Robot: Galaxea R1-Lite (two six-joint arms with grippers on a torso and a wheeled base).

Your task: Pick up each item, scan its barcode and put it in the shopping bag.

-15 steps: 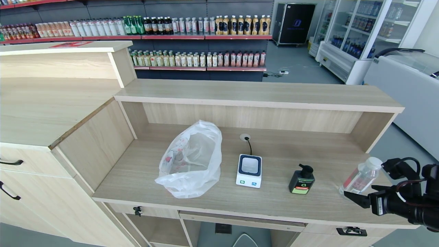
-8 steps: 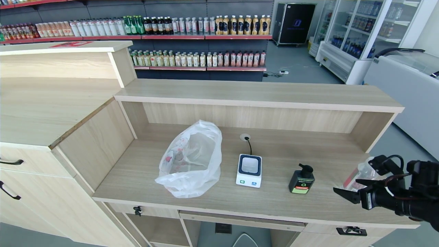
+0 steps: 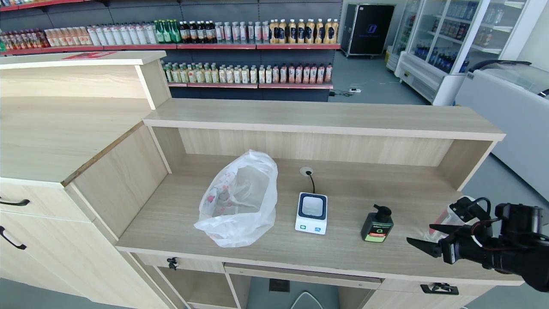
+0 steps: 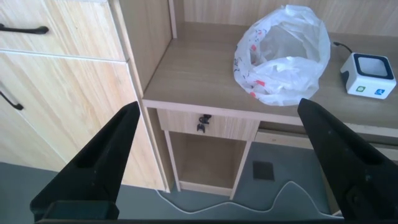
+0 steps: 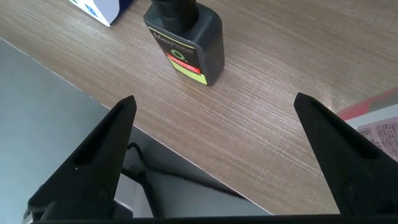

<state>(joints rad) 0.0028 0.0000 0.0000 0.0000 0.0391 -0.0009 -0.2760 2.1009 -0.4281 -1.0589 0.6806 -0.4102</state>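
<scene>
A black pump bottle (image 3: pixel 377 224) with a green and red label stands on the wooden counter (image 3: pixel 343 253), right of the white barcode scanner (image 3: pixel 311 213). The translucent shopping bag (image 3: pixel 238 201) lies open left of the scanner. A clear bottle (image 3: pixel 448 216) with a red label stands at the counter's right end, partly hidden behind my right gripper (image 3: pixel 429 237). That gripper is open and empty, low over the counter's front right edge; the black pump bottle (image 5: pixel 186 40) lies ahead of its fingers. My left gripper (image 4: pixel 219 104) is open, off the counter's front left, facing the shopping bag (image 4: pixel 283 53).
A raised shelf and side walls enclose the counter at the back and sides. The scanner's cable runs to a hole (image 3: pixel 306 171) behind it. Drawers and a cabinet (image 4: pixel 56 93) stand at the left. Store shelves and fridges fill the background.
My right gripper has moved left and slightly forward along the counter's front edge, now covering most of the clear bottle. Nothing else has shifted.
</scene>
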